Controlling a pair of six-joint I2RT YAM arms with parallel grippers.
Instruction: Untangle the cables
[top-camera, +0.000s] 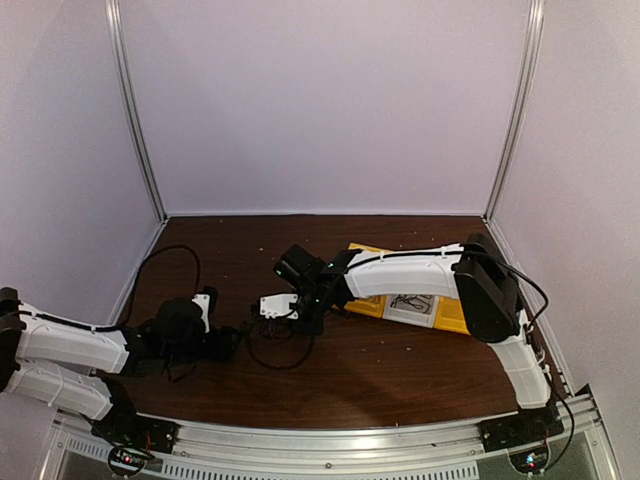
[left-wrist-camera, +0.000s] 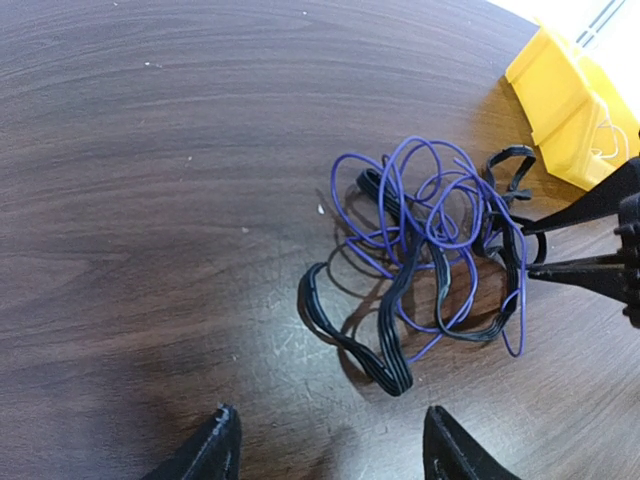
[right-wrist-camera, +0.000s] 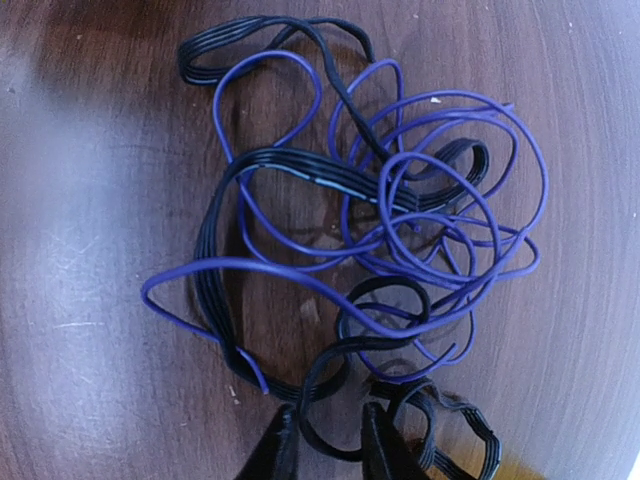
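The cables are one tangled clump on the brown table: a thin purple wire looped through flat black ribbon cables. A thin white cord shows in a yellow bin. The clump shows in the left wrist view and in the top view. My right gripper is down at the clump's edge. Its jaws stand narrowly apart with a black cable loop between them, touching both fingers. My left gripper is wide open and empty, just short of the clump's near black bend.
Yellow bins with a white one between them that holds dark cable lie right of the clump, under the right arm; a yellow one also shows in the left wrist view. A dark cable arcs along the table's left edge. White walls enclose the table.
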